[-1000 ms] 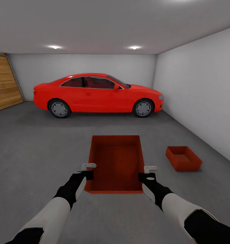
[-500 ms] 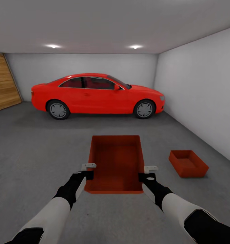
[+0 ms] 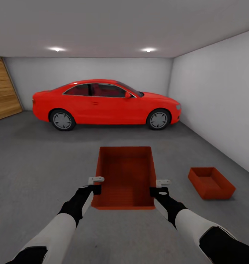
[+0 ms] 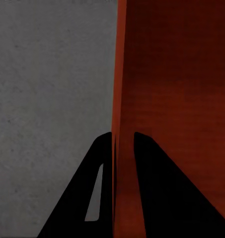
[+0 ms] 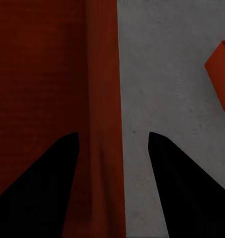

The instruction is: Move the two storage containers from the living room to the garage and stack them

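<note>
1. I am in the garage (image 3: pixel 208 95), with plain pale walls, two ceiling spotlights (image 3: pixel 57 49) and a rough dark grey floor (image 3: pixel 40 161) under me.
2. I hold one storage container (image 3: pixel 126 176) out in front of me, open top upward, above the floor between my two arms.
3. My left tool (image 3: pixel 96 180) is at the container's left wall near its near corner. In the left wrist view, my left tool (image 4: pixel 123 139) has that wall (image 4: pixel 123 99) running between its fingers, one finger outside and one inside, the outside one against it but a gap beside the inside one, so I cannot tell whether it grips.
4. My right tool (image 3: pixel 162 182) is at the right wall, near its near corner. In the right wrist view, my right tool (image 5: pixel 112 136) straddles the wall (image 5: pixel 102 99), but with its fingers set wide and a gap on either side; I cannot tell whether it grips.
5. The other storage container (image 3: pixel 211 182) rests on the floor ahead to my right, near the right-hand wall, well apart from the one I hold. A corner of it (image 5: pixel 220 74) appears in the right wrist view.
6. A red car (image 3: pixel 106 104) stands side-on along the far wall, and a wooden panel (image 3: pixel 5 90) is at the far left.
</note>
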You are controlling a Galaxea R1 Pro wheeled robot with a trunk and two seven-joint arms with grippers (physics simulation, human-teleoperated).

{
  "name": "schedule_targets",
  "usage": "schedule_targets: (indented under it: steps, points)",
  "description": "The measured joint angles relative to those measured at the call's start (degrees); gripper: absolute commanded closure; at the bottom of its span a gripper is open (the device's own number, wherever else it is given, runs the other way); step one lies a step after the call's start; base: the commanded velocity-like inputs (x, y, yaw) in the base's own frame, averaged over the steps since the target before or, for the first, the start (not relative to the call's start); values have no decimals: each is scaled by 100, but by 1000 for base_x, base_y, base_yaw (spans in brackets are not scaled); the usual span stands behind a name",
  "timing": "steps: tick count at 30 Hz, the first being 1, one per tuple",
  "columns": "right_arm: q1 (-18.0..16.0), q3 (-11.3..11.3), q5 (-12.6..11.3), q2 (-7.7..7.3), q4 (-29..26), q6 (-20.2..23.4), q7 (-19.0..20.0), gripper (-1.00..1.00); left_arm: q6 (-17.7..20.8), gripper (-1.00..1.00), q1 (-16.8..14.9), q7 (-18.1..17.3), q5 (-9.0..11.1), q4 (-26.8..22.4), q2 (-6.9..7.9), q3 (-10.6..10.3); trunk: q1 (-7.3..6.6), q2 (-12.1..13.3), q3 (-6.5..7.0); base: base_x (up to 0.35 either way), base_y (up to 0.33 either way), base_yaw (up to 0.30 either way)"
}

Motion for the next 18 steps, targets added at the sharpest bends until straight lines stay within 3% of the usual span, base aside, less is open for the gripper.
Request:
schedule_targets:
  steps: [18]
  points:
    - [0, -12, 19, -7, -1, 0, 13, 100, -8, 100, 0, 2, -14, 1, -9, 9, 0, 0, 0, 322, 1, 0]
